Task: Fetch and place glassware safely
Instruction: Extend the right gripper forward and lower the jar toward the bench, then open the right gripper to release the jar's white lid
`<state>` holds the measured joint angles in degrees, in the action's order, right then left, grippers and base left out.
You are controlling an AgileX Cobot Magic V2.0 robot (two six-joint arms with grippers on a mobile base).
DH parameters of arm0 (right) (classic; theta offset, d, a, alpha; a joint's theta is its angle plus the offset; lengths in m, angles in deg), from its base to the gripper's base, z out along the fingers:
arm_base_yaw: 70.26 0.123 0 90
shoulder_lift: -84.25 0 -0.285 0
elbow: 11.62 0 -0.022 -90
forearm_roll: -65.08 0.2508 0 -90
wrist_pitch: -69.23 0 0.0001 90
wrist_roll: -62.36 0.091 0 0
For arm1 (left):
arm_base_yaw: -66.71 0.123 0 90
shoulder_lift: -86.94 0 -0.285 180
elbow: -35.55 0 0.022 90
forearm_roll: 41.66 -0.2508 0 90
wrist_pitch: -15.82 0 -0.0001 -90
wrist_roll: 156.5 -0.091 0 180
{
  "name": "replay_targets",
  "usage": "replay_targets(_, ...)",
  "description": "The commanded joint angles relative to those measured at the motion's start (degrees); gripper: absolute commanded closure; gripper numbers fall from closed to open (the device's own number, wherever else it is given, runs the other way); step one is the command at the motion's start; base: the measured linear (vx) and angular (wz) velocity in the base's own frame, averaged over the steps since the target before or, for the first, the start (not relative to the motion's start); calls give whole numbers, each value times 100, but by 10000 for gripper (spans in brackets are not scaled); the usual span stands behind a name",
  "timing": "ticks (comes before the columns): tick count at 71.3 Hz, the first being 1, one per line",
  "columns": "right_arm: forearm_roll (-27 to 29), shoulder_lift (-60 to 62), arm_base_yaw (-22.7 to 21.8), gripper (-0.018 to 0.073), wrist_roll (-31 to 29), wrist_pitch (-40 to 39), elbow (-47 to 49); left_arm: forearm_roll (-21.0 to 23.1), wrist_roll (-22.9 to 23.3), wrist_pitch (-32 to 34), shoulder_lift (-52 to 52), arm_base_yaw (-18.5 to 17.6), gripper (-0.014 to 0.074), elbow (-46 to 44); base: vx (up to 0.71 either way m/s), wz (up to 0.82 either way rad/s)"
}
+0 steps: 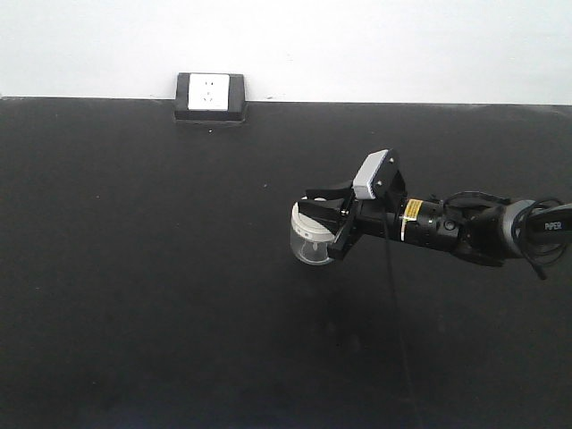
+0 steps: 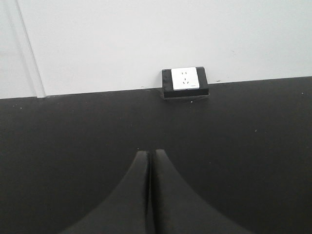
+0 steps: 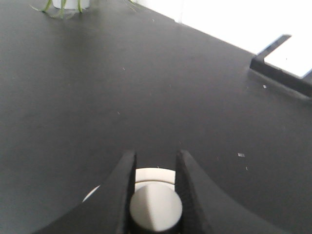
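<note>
Glassware (image 1: 313, 239), a small clear jar with a cream-white lid, sits right of centre in the front-facing frame, clamped in the right hand (image 1: 329, 223), whose black fingers (image 1: 344, 239) close on it from the right side of the picture. In the right wrist frame the two dark fingers (image 3: 122, 187) run up from the bottom edge with the jar's pale round knob (image 3: 156, 210) pinched between them and the lid (image 3: 154, 176) showing just beyond; whether the jar touches the black surface (image 1: 161, 295) or is held just off it cannot be told. The right arm (image 1: 465, 228) reaches in from the right edge of the front-facing frame, a grey camera block (image 1: 373, 174) mounted above the wrist and a black cable (image 1: 393, 304) trailing down toward the bottom of the frame. The left hand (image 2: 151, 157) appears only in its own wrist frame, at bottom centre, its two fingers pressed together with nothing between them. At the upper middle of that frame a white wall socket (image 2: 185, 79) in a black housing sits where the surface meets the white wall (image 2: 146, 39). Green leaves (image 3: 53, 9) show in the upper left corner of the right wrist frame.
</note>
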<state>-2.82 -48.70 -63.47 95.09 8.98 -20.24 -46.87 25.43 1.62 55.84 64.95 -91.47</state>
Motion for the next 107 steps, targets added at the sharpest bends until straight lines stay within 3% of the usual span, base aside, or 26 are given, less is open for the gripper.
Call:
replay_targets(1,307,275,-38,560,-76,-298,220,39,62,401,-44,-40,603,-142,0,0)
replay_targets(25,295,248,-38,555,-81,-68,229,39,62,401,-44,-40,603,-142,0,0)
replay_targets(35,295,248,-38,510,-69,-68,229,39,62,401,-44,-40,603,-142,0,0)
replay_targets(44,295,248,-38,399,-46,-68,229,39,62,401,-44,-40,603,-142,0,0)
replay_targets(60,301,248,-38,46,-65,-38,229,39,62,401,-44,-40,603,-142,0,0)
replay_targets(72,301,248,-38,-105,-96,-38,229,39,62,401,-44,-40,603,-142,0,0)
replay_targets(92,296,483,-38,-65,32,41,218,39,62,401,-44,-40,603,-142,0,0)
replay_targets(107,283,960,-79,2,859,555,211,39,62,401,-44,-40,603,-142,0,0)
